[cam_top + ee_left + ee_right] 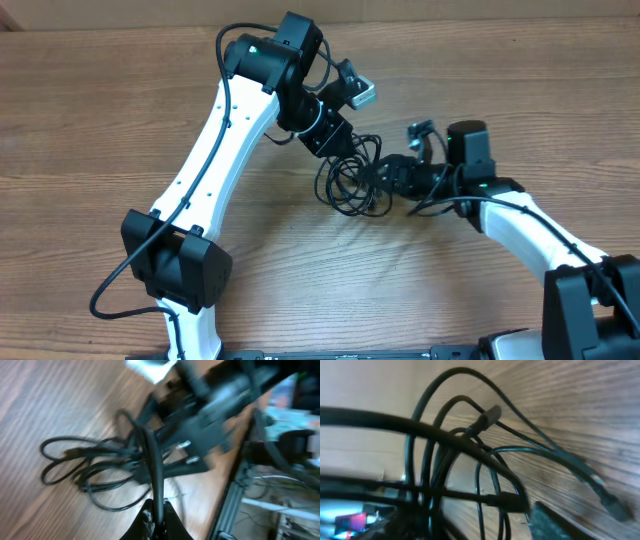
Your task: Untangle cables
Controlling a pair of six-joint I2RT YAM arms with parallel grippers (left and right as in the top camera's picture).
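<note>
Overhead: wood-grain table (100, 110) w/ cables (345, 187) tangled mid; left claw (156, 517) pinching cables, right claw (393, 177) unclear.

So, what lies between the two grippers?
The tangled cables lie between the left gripper and the right gripper, seen in the overhead view.

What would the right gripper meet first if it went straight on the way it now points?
Probably the cables: their loops lie directly ahead of the right gripper and fill its wrist view, though the exact gap is hard to judge.
</note>
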